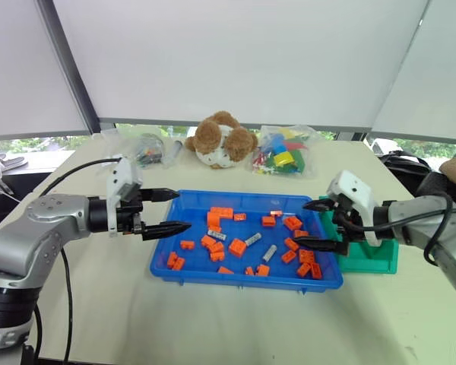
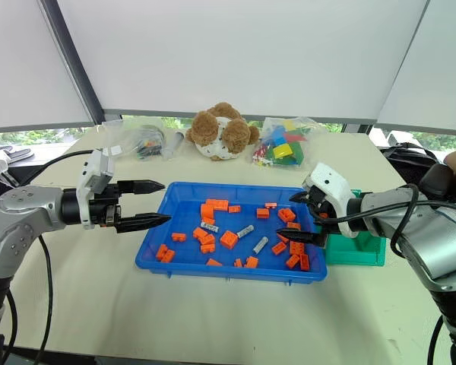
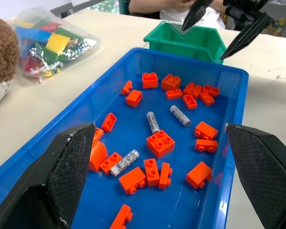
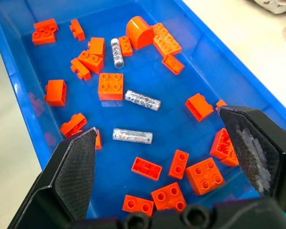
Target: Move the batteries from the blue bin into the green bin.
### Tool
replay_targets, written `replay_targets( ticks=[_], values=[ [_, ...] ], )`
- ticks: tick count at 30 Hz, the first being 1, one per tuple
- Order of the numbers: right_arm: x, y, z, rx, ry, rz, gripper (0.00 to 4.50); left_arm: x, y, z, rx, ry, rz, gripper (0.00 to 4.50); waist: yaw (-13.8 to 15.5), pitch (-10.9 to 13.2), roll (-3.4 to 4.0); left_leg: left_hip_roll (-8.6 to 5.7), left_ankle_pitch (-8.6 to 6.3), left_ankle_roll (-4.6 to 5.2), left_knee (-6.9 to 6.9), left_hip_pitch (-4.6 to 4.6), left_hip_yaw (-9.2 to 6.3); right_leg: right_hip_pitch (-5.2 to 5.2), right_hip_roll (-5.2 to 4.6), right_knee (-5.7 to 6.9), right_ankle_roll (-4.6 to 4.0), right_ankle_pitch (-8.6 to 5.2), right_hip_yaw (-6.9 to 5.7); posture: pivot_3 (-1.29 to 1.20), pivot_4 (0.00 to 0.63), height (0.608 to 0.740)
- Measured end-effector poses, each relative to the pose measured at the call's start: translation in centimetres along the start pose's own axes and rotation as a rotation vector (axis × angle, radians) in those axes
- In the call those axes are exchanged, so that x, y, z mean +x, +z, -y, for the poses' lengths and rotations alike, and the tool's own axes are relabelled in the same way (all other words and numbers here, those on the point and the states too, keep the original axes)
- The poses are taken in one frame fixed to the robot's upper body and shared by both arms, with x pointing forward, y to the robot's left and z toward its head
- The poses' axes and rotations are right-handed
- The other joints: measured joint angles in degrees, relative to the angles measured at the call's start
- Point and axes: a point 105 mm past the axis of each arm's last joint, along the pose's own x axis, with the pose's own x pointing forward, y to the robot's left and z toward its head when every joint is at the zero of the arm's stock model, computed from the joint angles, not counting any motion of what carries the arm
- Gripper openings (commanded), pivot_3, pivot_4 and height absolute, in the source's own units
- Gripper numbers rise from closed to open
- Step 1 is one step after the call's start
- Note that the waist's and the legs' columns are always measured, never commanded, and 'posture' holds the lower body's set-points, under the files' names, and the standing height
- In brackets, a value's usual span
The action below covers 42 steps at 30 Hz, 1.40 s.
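The blue bin (image 1: 243, 275) sits mid-table, holding several orange bricks (image 1: 238, 247) and three grey batteries (image 1: 252, 239) lying loose near its middle. In the right wrist view the batteries (image 4: 142, 100) lie flat among the bricks. The green bin (image 1: 372, 258) stands against the blue bin's right end, and I can see partly into it. My left gripper (image 1: 181, 211) hovers open over the blue bin's left rim, holding nothing. Over the bin's right end, beside the green bin (image 3: 181, 40), my right gripper (image 1: 302, 224) stands open and empty.
A brown teddy bear (image 1: 222, 141) sits behind the blue bin. A clear bag of coloured bricks (image 1: 283, 152) lies to its right, and another clear bag (image 1: 144, 148) to its left. A person (image 3: 181, 7) is at the table's right side.
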Motion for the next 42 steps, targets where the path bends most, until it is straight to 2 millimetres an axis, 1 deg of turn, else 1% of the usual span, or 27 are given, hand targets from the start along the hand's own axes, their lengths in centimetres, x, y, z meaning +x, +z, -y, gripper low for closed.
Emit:
replay_targets(
  ticks=[3,5,9,14,16,17,18,21,23,26,28,32,39,42],
  values=[
    [0.3,0.6,0.1,-0.009,0.0,0.019,4.44,0.0,0.0,0.0,0.002,0.0,0.001,4.5,-0.03,0.0,0.0,0.0,0.0,0.0,0.0,0.0,0.0,0.0,0.0,0.0,0.0,0.0,0.0,0.0,0.15,0.727],
    [0.9,1.0,-0.1,-0.007,0.011,0.04,4.44,0.0,0.1,0.0,0.004,0.0,0.002,4.5,-0.04,0.0,0.0,0.0,0.0,0.0,-0.01,0.0,0.0,-0.01,0.0,0.0,0.0,0.0,0.0,0.0,0.15,0.727],
    [2.3,0.7,-0.5,0.015,0.033,0.039,4.44,0.0,0.1,-0.1,0.005,0.001,0.003,4.5,0.03,0.0,0.0,0.0,0.01,-0.01,-0.01,0.0,0.02,-0.01,0.0,0.0,0.0,0.0,0.0,0.0,0.15,0.727],
    [4.2,2.1,-0.3,0.022,0.032,0.073,4.44,-0.1,0.1,-0.2,0.004,0.006,0.001,4.5,-0.09,0.0,0.0,0.01,0.01,-0.02,-0.02,0.0,0.04,-0.04,0.01,0.01,-0.01,0.0,0.0,0.0,0.15,0.727],
    [5.4,2.4,-0.5,0.037,0.042,0.08,4.44,-0.2,0.0,-0.3,0.003,0.009,0.0,4.5,-0.1,0.0,0.0,0.01,0.02,-0.03,-0.03,0.0,0.04,-0.04,0.01,0.0,-0.01,0.0,0.0,0.0,0.15,0.727],
    [5.5,2.4,-0.6,0.039,0.044,0.08,4.44,-0.2,0.0,-0.3,0.002,0.01,-0.001,4.5,-0.12,0.0,0.0,0.01,0.02,-0.04,-0.03,0.0,0.04,-0.04,0.01,0.0,0.0,0.0,0.0,0.0,0.15,0.727],
    [6.3,2.2,-0.9,0.051,0.059,0.071,4.44,-0.2,0.0,-0.4,0.001,0.013,0.0,4.5,-0.07,0.0,0.0,0.01,0.03,-0.06,-0.03,-0.02,0.06,-0.06,0.01,0.01,0.0,0.0,0.0,0.0,0.15,0.727],
    [10.4,3.5,-1.4,0.07,0.087,0.08,4.44,-0.5,0.2,-0.8,0.008,0.03,-0.008,4.5,-0.56,-0.02,-0.04,0.03,0.04,-0.06,-0.01,0.02,0.09,-0.07,0.04,0.05,-0.02,0.02,0.01,0.0,0.15,0.727],
    [12.8,3.5,-2.0,0.077,0.104,0.062,4.44,-0.5,0.6,-0.9,0.022,0.029,-0.004,4.5,-0.44,-0.01,-0.04,0.04,0.06,-0.09,-0.06,0.01,0.09,-0.09,0.05,0.04,-0.02,0.02,0.01,0.0,0.15,0.727],
    [14.9,2.8,-1.6,0.094,0.072,0.016,4.44,-0.6,0.6,-1.0,0.021,0.031,-0.007,4.5,-0.02,-0.01,-0.04,0.03,0.11,-0.2,-0.05,-0.09,0.12,-0.13,0.01,0.0,-0.01,0.01,-0.01,0.0,0.15,0.727],
    [15.9,2.2,-1.3,0.093,0.048,-0.012,4.44,-0.6,0.6,-1.0,0.023,0.032,-0.009,4.5,0.03,-0.01,-0.04,0.02,0.11,-0.2,-0.02,-0.13,0.14,-0.14,-0.01,-0.01,-0.01,0.01,-0.01,0.0,0.15,0.727],
    [17.0,1.2,-1.3,0.1,0.032,-0.046,4.44,-0.6,0.7,-1.0,0.026,0.031,-0.009,4.5,-0.19,-0.01,-0.04,0.03,0.12,-0.2,-0.03,-0.13,0.15,-0.16,0.0,0.01,-0.01,0.02,-0.01,0.0,0.15,0.727],
    [18.1,0.8,-1.8,0.094,0.031,-0.066,4.44,-0.6,0.7,-1.0,0.028,0.033,-0.012,4.5,-0.4,-0.01,-0.04,0.04,0.12,-0.21,-0.06,-0.13,0.15,-0.19,0.01,0.02,-0.01,0.02,-0.01,0.0,0.15,0.727],
    [18.6,0.6,-2.4,0.092,0.046,-0.077,4.44,-0.6,0.6,-1.0,0.029,0.037,-0.013,4.5,-0.4,-0.01,-0.04,0.04,0.12,-0.21,-0.06,-0.13,0.15,-0.19,0.01,0.02,-0.01,0.02,0.0,0.0,0.15,0.727]
  ],
)
